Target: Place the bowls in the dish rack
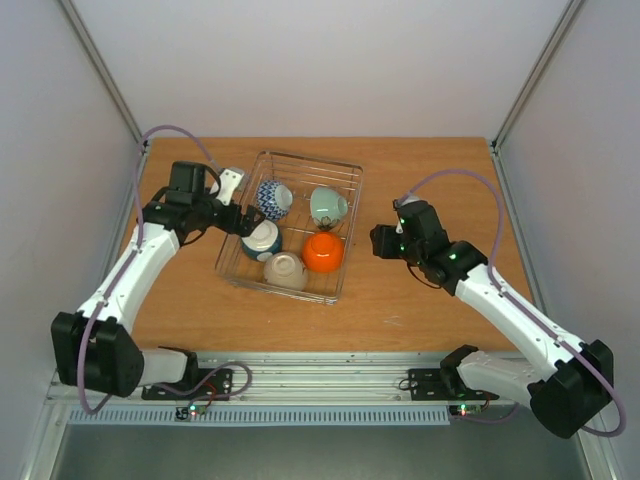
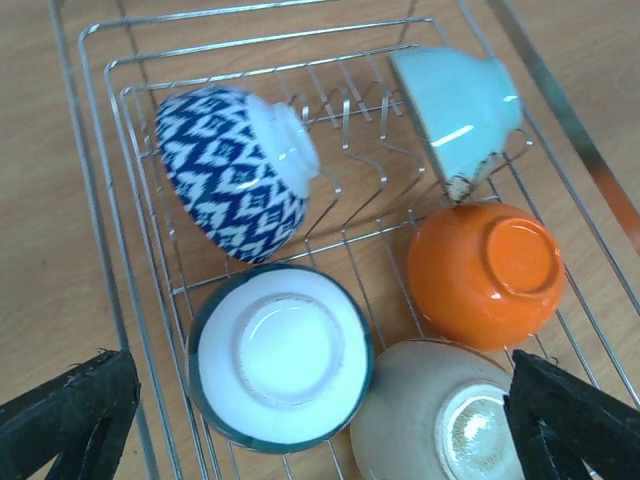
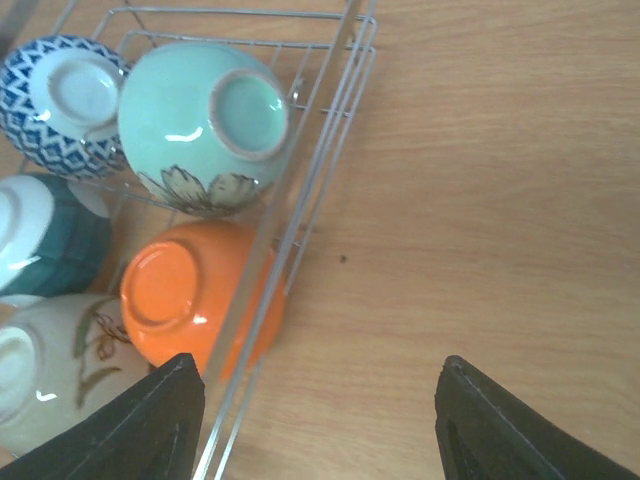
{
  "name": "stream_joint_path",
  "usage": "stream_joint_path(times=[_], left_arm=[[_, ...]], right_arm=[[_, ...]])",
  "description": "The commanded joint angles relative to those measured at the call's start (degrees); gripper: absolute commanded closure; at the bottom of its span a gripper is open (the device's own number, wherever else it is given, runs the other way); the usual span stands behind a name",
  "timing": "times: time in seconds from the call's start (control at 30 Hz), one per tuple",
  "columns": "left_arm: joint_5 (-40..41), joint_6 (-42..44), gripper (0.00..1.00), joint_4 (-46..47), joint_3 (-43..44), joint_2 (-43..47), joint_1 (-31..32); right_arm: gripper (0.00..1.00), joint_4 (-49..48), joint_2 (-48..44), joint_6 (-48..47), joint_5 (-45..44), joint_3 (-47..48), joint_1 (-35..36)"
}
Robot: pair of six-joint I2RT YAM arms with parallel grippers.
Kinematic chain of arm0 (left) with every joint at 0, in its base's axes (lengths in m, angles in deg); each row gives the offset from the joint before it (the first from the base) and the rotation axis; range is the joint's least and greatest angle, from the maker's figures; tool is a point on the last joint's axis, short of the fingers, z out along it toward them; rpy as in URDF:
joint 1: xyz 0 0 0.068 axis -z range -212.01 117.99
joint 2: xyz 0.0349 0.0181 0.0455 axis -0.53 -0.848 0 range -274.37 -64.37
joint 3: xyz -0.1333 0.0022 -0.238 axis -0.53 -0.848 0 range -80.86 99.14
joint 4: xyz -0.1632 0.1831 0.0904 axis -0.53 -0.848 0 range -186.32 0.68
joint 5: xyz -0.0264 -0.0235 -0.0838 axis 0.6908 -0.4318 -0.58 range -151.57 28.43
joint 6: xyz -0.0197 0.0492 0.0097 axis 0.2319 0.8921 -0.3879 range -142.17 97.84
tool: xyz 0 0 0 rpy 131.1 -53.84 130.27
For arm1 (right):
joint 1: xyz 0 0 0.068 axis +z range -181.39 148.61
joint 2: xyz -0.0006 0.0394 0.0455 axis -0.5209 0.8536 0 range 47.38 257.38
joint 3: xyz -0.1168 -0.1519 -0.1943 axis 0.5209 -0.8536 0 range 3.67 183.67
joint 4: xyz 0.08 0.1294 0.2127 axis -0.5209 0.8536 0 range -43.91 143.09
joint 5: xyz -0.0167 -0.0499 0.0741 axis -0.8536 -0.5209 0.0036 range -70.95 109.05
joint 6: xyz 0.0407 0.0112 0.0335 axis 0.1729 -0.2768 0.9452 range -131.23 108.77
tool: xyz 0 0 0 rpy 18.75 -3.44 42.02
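Five bowls (image 1: 323, 252), one dish rack (image 1: 311, 160)

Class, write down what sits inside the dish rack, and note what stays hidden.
The dish rack holds five: the patterned bowl, mint bowl, dark blue bowl, beige bowl and orange bowl. The orange and beige insides face down, unseen.
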Motion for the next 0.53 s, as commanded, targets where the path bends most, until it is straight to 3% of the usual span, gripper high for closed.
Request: stream_joint_path(times=[0.0,0.2,0.5], left_arm=[[-4.77,-3.90,0.01,1.61,1.29,-1.69,-3.85],[-2.01,-4.44,0.01,6.04,-2.63,3.22,-4.56],[-4.09,-4.72,0.01,5.10,-2.26,2.12,-4.78]], right_arm=[[0.36,5.99,-3.23,-1.43,-4.19,0.38,0.33],[0.32,8.57,-3.72,-1.84,-6.37,0.36,0.32],[0.32,7.04,-3.49,-2.20,-4.72,-0.20,0.33]])
